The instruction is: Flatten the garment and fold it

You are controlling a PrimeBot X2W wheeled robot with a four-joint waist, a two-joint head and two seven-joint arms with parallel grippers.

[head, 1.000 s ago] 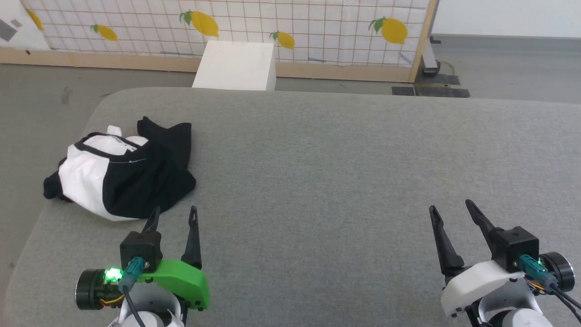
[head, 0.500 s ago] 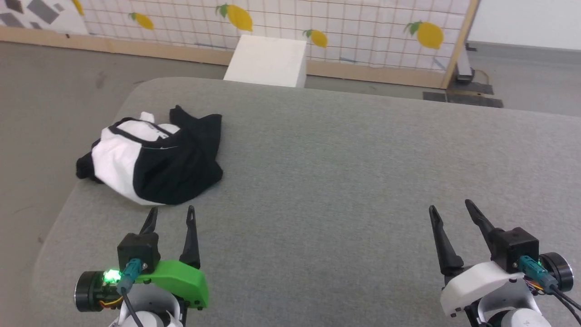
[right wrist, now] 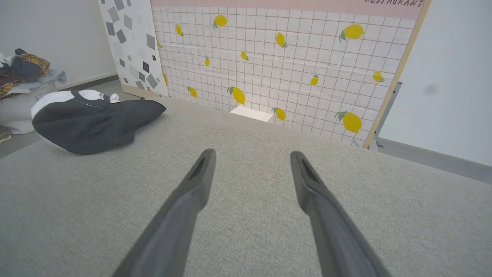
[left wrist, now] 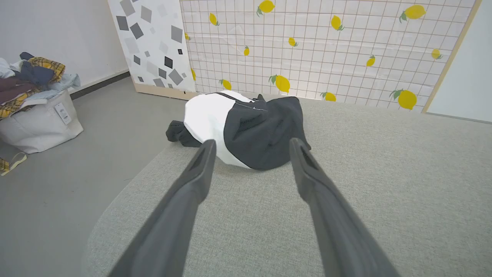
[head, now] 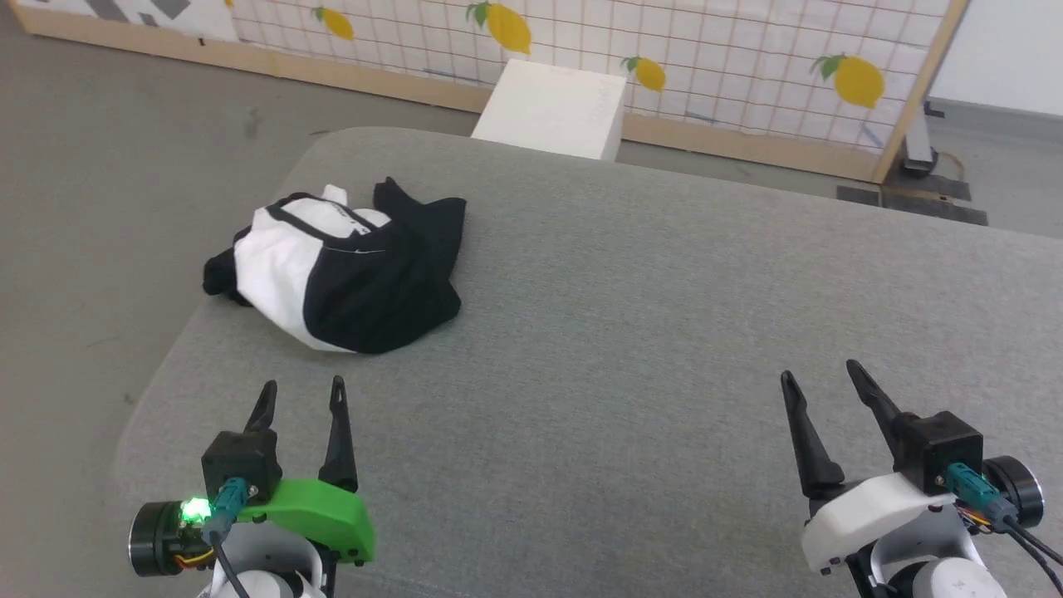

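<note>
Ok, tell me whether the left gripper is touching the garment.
No, the left gripper hangs open over the bare grey pad, short of the crumpled garment.

grey fabric-topped table (head: pixel 664 332) stretching wide, rounded corner curving at left. grey floor (head: pixel 100 208) running around it. white box (head: pixel 552 108) sitting just beyond far edge. lemon-print grid panel (head: pixel 731 50) standing behind, wooden frame (head: pixel 919 91) edging it. panel with grey squares (left wrist: pixel 150 42) adjoining. white bin (left wrist: pixel 38 119) holding piled clothes (left wrist: pixel 34 73), sitting near white wall (left wrist: pixel 57 30). soft even light falling.
</note>
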